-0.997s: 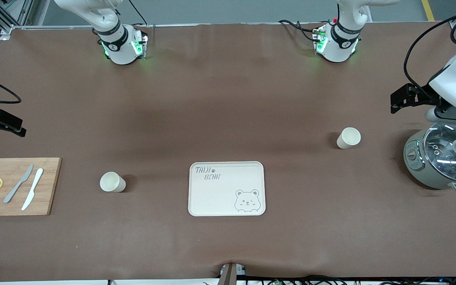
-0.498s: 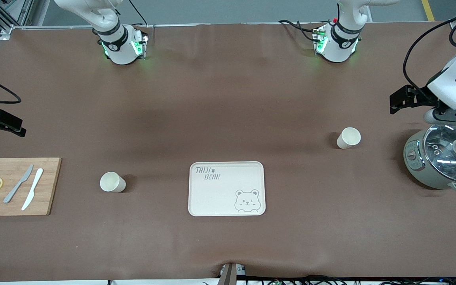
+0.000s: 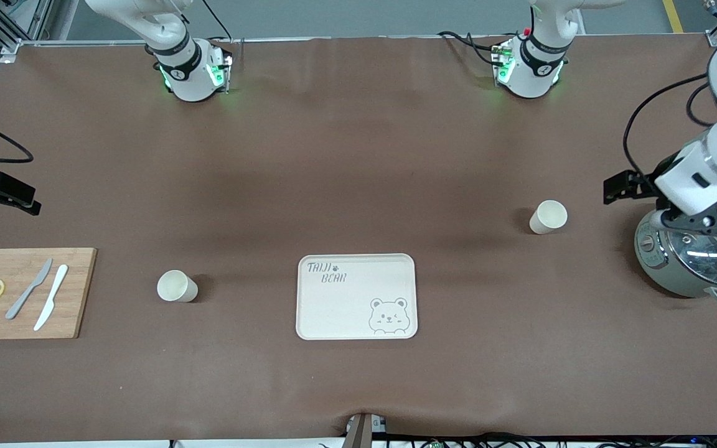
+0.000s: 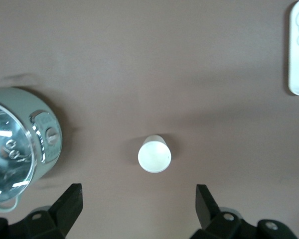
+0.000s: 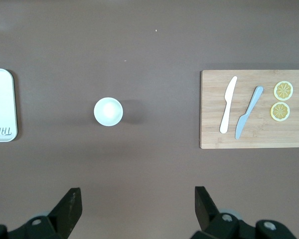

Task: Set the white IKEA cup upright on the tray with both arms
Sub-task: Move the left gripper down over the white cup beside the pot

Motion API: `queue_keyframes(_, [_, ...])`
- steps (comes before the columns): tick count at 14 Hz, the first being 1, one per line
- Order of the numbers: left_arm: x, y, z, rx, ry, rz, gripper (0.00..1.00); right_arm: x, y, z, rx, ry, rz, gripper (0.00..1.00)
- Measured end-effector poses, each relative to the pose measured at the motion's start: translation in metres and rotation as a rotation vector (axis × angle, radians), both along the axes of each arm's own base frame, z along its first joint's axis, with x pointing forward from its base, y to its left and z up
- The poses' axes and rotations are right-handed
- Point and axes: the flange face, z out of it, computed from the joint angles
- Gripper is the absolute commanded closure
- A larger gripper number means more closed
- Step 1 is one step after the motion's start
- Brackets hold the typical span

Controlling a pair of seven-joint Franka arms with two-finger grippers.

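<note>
While both hang high above the table, left fingers [image 4: 72, 199] and right fingers [image 5: 70, 201] gape wide, empty.

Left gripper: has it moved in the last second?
Yes. The left gripper has come down over the pot, now covering its lid, toward the cup.

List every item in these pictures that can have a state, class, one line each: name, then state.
Tray: flat on table, nothing on it.
Cup toward left arm's end: upright, untouched.
Cup toward right arm's end: upright, untouched.
Pot: glass lid on.
Left pincer: open, over pot.
Right pincer: open, holding nothing.
Knives: lying on cutting board.
</note>
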Motion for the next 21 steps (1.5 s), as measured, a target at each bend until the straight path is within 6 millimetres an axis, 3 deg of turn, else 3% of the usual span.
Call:
queue_keyframes(4, [-0.006,0.01,-0.083,-0.007,-0.093,-0.013,0.0,0.0,0.0,0.0,0.0,0.0,0.0,0.0])
queue_keyframes(7, [-0.035,0.01,-0.151,-0.01,-0.148,-0.015,0.0,0.0,0.0,0.0,0.0,0.0,0.0,0.0])
queue_keyframes(9, [-0.054,0.011,-0.179,-0.011,-0.162,-0.016,0.0,0.0,0.0,0.0,0.0,0.0,0.0,0.0])
queue_keyframes(13, [-0.081,0.018,-0.216,-0.012,-0.173,-0.007,0.0,0.0,0.0,0.0,0.0,0.0,0.0,0.0])
queue_keyframes(21, [-0.093,0.033,-0.241,-0.01,-0.154,0.017,0.0,0.0,0.0,0.0,0.0,0.0,0.0,0.0])
